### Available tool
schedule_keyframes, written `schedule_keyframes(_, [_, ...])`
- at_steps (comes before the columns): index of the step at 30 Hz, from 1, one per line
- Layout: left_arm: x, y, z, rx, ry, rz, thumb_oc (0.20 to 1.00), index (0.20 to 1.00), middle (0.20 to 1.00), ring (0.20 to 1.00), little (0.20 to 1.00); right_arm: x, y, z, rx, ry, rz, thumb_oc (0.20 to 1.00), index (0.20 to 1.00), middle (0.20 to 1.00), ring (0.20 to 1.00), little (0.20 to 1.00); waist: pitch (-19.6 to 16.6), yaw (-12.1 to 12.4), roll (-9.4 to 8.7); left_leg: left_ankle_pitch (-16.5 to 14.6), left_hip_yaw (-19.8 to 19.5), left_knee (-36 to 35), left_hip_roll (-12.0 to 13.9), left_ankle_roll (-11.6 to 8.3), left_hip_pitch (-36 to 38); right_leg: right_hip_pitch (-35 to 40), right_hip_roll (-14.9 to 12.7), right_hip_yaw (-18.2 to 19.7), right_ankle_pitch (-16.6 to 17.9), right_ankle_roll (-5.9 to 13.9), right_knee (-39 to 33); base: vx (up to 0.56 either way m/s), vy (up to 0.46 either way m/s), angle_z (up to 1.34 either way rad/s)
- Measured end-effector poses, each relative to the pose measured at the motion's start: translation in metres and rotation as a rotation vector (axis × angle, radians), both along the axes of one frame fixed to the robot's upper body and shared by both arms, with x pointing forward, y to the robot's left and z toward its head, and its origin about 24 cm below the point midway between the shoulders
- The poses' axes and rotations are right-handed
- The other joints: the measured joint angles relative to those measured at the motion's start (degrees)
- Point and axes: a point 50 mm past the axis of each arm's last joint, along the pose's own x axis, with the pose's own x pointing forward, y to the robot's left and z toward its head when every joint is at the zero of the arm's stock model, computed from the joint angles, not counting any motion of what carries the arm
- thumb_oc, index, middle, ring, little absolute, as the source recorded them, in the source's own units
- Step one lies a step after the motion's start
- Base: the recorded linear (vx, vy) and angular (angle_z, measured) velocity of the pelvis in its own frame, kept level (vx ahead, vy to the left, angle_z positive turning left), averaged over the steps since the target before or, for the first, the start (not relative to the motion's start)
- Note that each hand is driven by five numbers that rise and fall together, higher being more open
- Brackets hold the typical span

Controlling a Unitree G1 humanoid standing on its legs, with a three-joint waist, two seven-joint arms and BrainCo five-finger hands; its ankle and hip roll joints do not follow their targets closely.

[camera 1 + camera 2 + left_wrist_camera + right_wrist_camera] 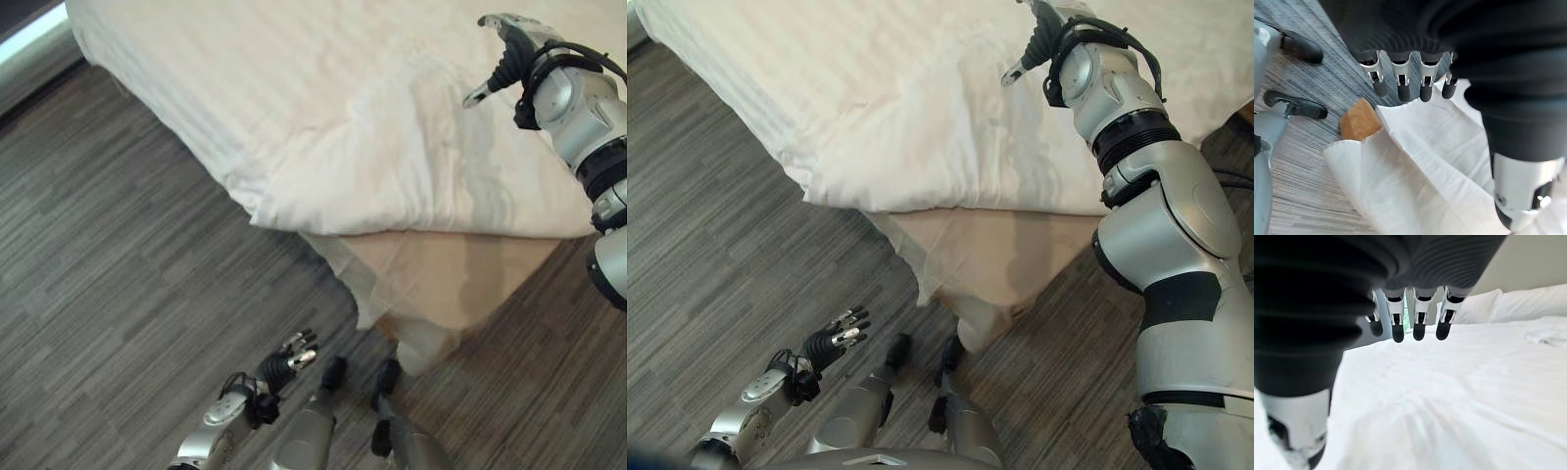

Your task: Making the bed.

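A white duvet (353, 127) covers the bed, and its folded corner (269, 201) lies at the near corner of the mattress. Below it the beige bed base (446, 274) and a hanging white sheet (367, 289) show. My right hand (502, 54) hovers over the duvet at the right side, fingers straight and holding nothing; its fingertips (1397, 330) point across the duvet toward white pillows (1508, 306). My left hand (286, 362) hangs low over the floor near the bed corner, open and empty, with its fingertips (1403, 88) beside the sheet (1420, 161).
Grey striped wood-look floor (118, 264) surrounds the bed on the left and front. A wooden bed leg (1359, 120) shows under the hanging sheet. A dark wall base (29, 39) runs at the far left.
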Motion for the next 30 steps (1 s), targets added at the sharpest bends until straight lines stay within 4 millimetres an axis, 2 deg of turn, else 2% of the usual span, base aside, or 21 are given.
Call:
schedule_keyframes(3, [0.021,-0.008,0.009,0.016,-0.047,-0.035,1.000,1.000,1.000,1.000,1.000,-0.002,-0.001,0.009,-0.034,0.029,-0.003,1.000,1.000,1.000,1.000,1.000,4.1,0.0,-0.27,0.5,0.6,2.5,0.0,-0.66,-7.9,-6.8,0.2,1.2,1.8,-0.24,0.0,-0.16,-0.028,-0.03])
schedule_keyframes(5, [0.030,-0.015,0.011,0.027,-0.069,-0.055,1.000,1.000,1.000,1.000,1.000,-0.003,0.003,0.013,-0.055,0.033,0.000,1.000,1.000,1.000,1.000,1.000,4.7,0.0,-0.34,0.6,0.9,4.0,0.2,-0.94,-12.9,-11.3,0.5,2.1,3.3,0.57,0.0,-0.03,-0.004,-0.10])
schedule_keyframes(7, [0.041,-0.019,0.018,0.027,-0.096,-0.059,1.000,1.000,1.000,1.000,1.000,-0.012,0.005,0.038,-0.018,-0.049,0.034,1.000,1.000,1.000,1.000,1.000,6.8,-0.4,-0.28,1.1,1.2,4.2,0.1,-1.47,-15.1,-13.3,0.4,3.0,3.5,0.37,0.0,-0.04,0.005,-0.05])
schedule_keyframes(8, [0.042,-0.023,0.018,0.017,-0.100,-0.057,1.000,1.000,1.000,1.000,1.000,-0.016,0.006,0.050,-0.011,-0.057,0.045,1.000,1.000,1.000,1.000,1.000,7.0,-0.5,-0.24,1.1,1.2,4.4,0.2,-1.58,-16.0,-14.2,0.5,3.1,3.8,0.04,0.0,-0.03,0.007,-0.05])
schedule_keyframes(14, [0.046,-0.029,0.016,0.005,-0.100,-0.033,1.000,1.000,1.000,1.000,1.000,-0.023,0.009,0.071,0.002,-0.055,0.050,1.000,1.000,1.000,1.000,1.000,6.8,-0.5,-0.14,1.3,1.4,5.5,0.3,-2.10,-19.3,-17.0,0.7,3.6,4.1,0.38,0.0,0.00,0.003,-0.01])
schedule_keyframes(17, [0.046,-0.036,0.012,0.004,-0.086,-0.032,1.000,1.000,1.000,1.000,1.000,-0.021,0.010,0.064,0.008,-0.038,0.056,1.000,1.000,1.000,1.000,1.000,6.6,-0.3,-0.13,1.2,2.2,6.1,0.2,-2.16,-19.5,-17.2,0.7,4.3,4.4,0.28,0.0,0.00,0.042,-0.07])
schedule_keyframes(18, [0.047,-0.037,0.012,0.008,-0.085,-0.032,1.000,1.000,1.000,1.000,1.000,-0.020,0.016,0.062,-0.007,-0.035,0.069,0.200,0.200,0.200,0.200,0.200,6.4,-0.3,-0.10,1.2,2.6,6.2,0.1,-2.15,-19.4,-17.2,0.6,4.7,4.7,0.31,0.0,0.01,0.035,-0.12])
schedule_keyframes(22, [0.053,-0.041,0.017,0.000,-0.105,-0.019,1.000,1.000,1.000,1.000,1.000,-0.023,0.046,0.048,-0.179,-0.015,0.153,0.200,0.200,0.200,0.200,0.200,5.8,-0.9,0.25,1.3,3.3,6.2,0.0,-2.10,-18.0,-16.1,0.5,5.7,5.2,0.52,0.0,0.01,0.040,-0.09])
schedule_keyframes(24, [0.056,-0.039,0.019,0.001,-0.115,0.001,1.000,1.000,1.000,1.000,1.000,-0.038,0.075,0.013,-0.239,0.032,0.353,0.200,0.200,0.200,0.200,0.200,5.6,-2.2,0.18,1.3,3.9,5.4,0.0,-2.09,-15.4,-14.0,0.4,6.0,5.1,0.54,0.0,0.02,0.021,-0.08])
schedule_keyframes(27, [0.051,-0.038,0.010,0.009,-0.077,0.024,1.000,1.000,1.000,1.000,1.000,-0.048,0.094,-0.092,-0.197,0.255,0.555,0.200,0.200,0.200,0.200,0.200,2.8,-4.0,0.06,1.1,5.4,2.9,0.1,-2.16,-10.0,-10.3,0.3,7.4,4.4,1.49,0.0,0.05,0.026,-0.19])
schedule_keyframes(29, [0.043,-0.033,0.003,0.001,-0.045,0.058,1.000,1.000,1.000,1.000,1.000,-0.065,0.109,-0.139,-0.208,0.363,0.669,0.200,0.200,0.200,0.200,0.200,0.6,-5.4,0.21,1.1,5.8,1.8,0.1,-2.12,-7.6,-8.6,0.1,7.9,4.0,1.99,0.0,0.05,0.007,-0.27])
schedule_keyframes(30, [0.038,-0.029,-0.001,-0.029,-0.031,0.109,1.000,1.000,1.000,1.000,1.000,-0.068,0.109,-0.188,-0.115,0.477,0.672,0.200,0.200,0.200,0.200,0.200,-0.2,-6.5,0.27,0.7,6.2,1.2,0.2,-2.07,-4.5,-6.0,0.2,8.6,3.2,2.82,0.0,0.08,0.017,-0.20])
